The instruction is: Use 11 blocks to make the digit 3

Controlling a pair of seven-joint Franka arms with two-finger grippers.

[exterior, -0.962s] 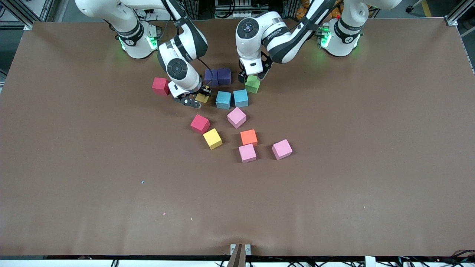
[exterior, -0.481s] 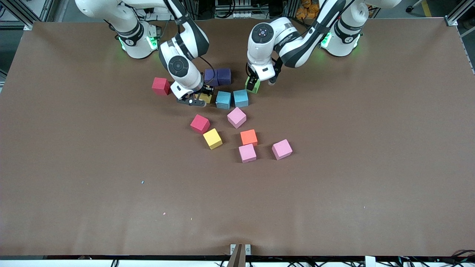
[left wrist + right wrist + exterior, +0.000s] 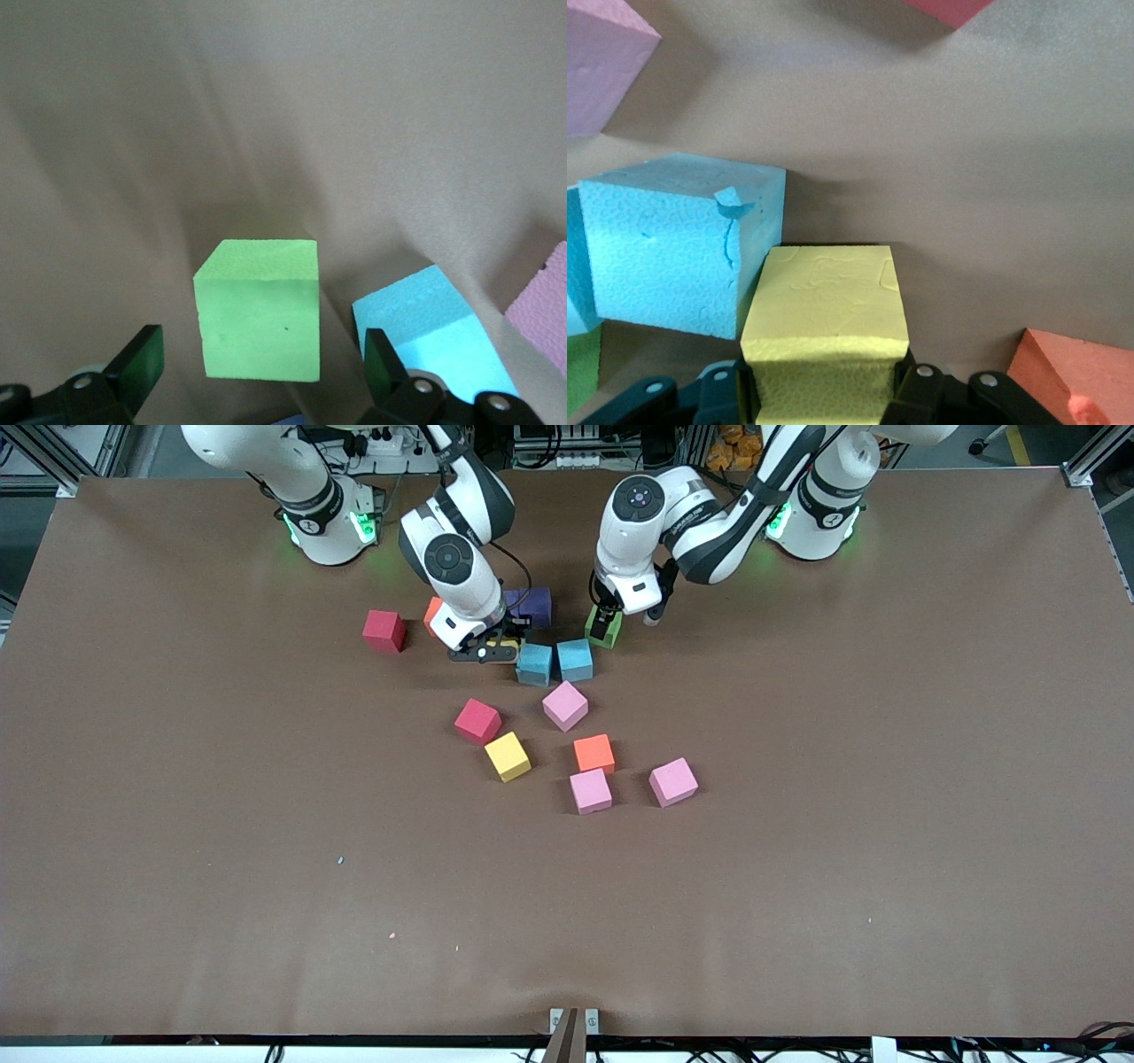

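**Item: yellow block in transit beside the blue pair**

Front view. Right gripper point(image 3: 498, 650), closed on a yellow block point(image 3: 511, 641) that is mostly hidden under the hand, low over the table point(image 3: 177, 824) just beside the blue block point(image 3: 533, 663). Left gripper point(image 3: 607, 618), jaws spread, above the green block point(image 3: 604, 628). Purple blocks point(image 3: 533, 605) partly hidden by the right arm. Loose stock nearer the camera: red, pink, yellow, orange, two more pink. One red block point(image 3: 384, 631) toward the right arm's end.

Left wrist view. Green block point(image 3: 259, 308) between the open fingers point(image 3: 137, 361), untouched; a blue block point(image 3: 425, 323) near.

Right wrist view. Yellow block point(image 3: 825, 329) squarely clamped, its side beside the chipped blue block point(image 3: 678, 241); whether they touch, cannot tell.

Handling note. Judged best: lower the yellow block flat and flush with the blue one, then release without nudging the row.
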